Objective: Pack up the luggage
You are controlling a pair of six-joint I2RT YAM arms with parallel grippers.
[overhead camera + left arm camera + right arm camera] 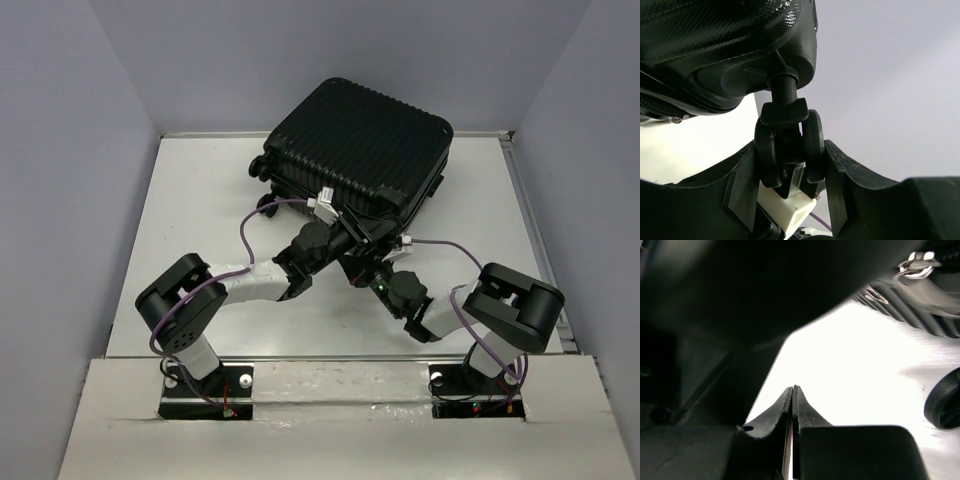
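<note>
Luggage point(360, 140) flat on worktop point(200, 220), long axis roughly 7-to-1 o'clock, wheel end at 7; left claw point(789, 172) clamps a caster wheel point(812, 142), right claw point(792, 395) pressed together

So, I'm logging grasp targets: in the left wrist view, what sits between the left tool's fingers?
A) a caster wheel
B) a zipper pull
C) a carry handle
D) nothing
A: the left tool has a twin caster wheel of the luggage between its fingers, which look flush against both sides.
</note>
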